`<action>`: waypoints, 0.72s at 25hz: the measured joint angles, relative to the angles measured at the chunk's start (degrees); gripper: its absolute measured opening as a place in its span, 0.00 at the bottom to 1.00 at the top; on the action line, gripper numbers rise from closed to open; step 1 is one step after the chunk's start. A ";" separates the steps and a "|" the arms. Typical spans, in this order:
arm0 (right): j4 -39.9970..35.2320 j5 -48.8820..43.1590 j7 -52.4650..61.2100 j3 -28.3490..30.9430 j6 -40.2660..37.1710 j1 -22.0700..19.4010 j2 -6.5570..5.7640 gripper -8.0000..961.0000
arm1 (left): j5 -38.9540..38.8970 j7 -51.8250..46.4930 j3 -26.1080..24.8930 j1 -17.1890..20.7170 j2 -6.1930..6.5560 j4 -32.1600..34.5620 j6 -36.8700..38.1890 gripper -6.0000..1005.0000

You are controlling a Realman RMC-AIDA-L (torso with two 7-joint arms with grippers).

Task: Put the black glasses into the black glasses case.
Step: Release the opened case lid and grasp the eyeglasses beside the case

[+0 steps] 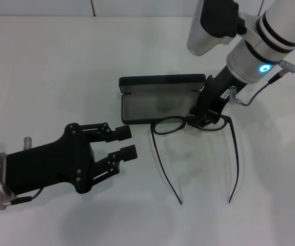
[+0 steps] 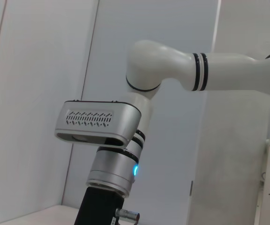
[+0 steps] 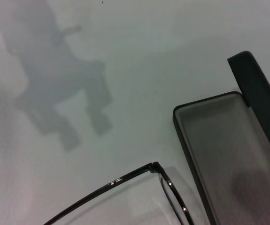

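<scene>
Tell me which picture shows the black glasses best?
The head view: the whole black glasses show there, lenses by the open case, arms spread. The right wrist view catches only one corner of the frame. The left wrist view shows none.
</scene>
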 joint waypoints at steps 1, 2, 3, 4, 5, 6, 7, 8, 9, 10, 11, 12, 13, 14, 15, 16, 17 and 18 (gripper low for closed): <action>0.10 0.11 -0.11 -0.03 0.12 -0.02 0.00 0.30 | 0.00 0.00 0.07 0.00 -0.02 -0.01 -0.19 0.35; 0.28 0.31 -0.28 -0.13 0.25 -0.02 0.00 0.29 | 0.00 0.00 0.13 0.00 -0.05 -0.01 -0.31 0.35; 0.54 0.88 -0.48 -0.53 0.46 -0.02 0.00 0.29 | 0.00 0.01 0.16 0.00 -0.05 -0.04 -0.39 0.35; 0.75 1.51 -0.68 -1.09 0.70 -0.02 0.00 0.29 | 0.00 0.01 0.16 -0.01 -0.05 -0.12 -0.47 0.35; 0.88 2.22 -0.78 -1.87 0.92 -0.02 0.00 0.29 | 0.00 0.02 0.12 -0.07 -0.05 -0.28 -0.57 0.35; 0.93 2.98 -0.83 -2.90 1.18 -0.02 0.00 0.29 | 0.00 0.02 0.07 -0.17 -0.04 -0.51 -0.75 0.35; 0.95 3.80 -0.92 -4.04 1.39 -0.01 0.00 0.29 | 0.00 0.02 0.01 -0.37 -0.02 -0.90 -1.06 0.35; 0.98 4.39 -0.98 -5.16 1.56 -0.01 0.00 0.29 | 0.00 0.03 0.01 -0.61 0.03 -1.34 -1.34 0.35; 0.99 5.01 -1.02 -6.04 1.76 -0.01 -0.01 0.29 | 0.00 0.04 0.02 -0.81 0.06 -1.68 -1.55 0.35; 1.01 5.91 -1.07 -7.45 2.21 -0.01 0.00 0.29 | 0.07 0.06 0.06 -1.11 0.09 -2.21 -1.76 0.35; 1.02 6.36 -1.09 -8.05 2.63 -0.07 0.00 0.29 | 0.31 0.14 0.05 -1.36 0.09 -2.55 -1.83 0.35; 1.00 6.67 -1.11 -8.62 3.03 -0.20 0.00 0.29 | 0.65 0.21 0.02 -1.55 0.10 -2.80 -1.87 0.35; 0.79 6.73 -1.13 -8.82 3.31 -0.55 0.00 0.26 | 0.94 0.25 -0.01 -1.71 0.07 -2.92 -1.87 0.35; 0.29 6.76 -1.20 -8.88 3.45 -0.93 0.00 0.24 | 1.19 0.26 -0.03 -1.88 -0.03 -2.94 -1.87 0.35; -0.27 6.77 -1.29 -8.91 3.59 -1.44 0.00 0.22 | 1.27 0.27 -0.03 -1.97 -0.06 -2.94 -1.87 0.35; -1.05 6.74 -1.44 -8.93 3.62 -1.97 0.00 0.19 | 1.28 0.27 -0.03 -1.99 -0.07 -2.95 -1.87 0.34; -2.04 6.65 -1.55 -8.96 3.63 -2.67 0.00 0.17 | 1.28 0.27 -0.04 -2.01 -0.08 -2.95 -1.87 0.34; -3.33 6.49 -1.65 -9.00 3.50 -3.57 0.00 0.16 | 1.29 0.25 -0.04 -2.01 -0.08 -2.96 -1.85 0.33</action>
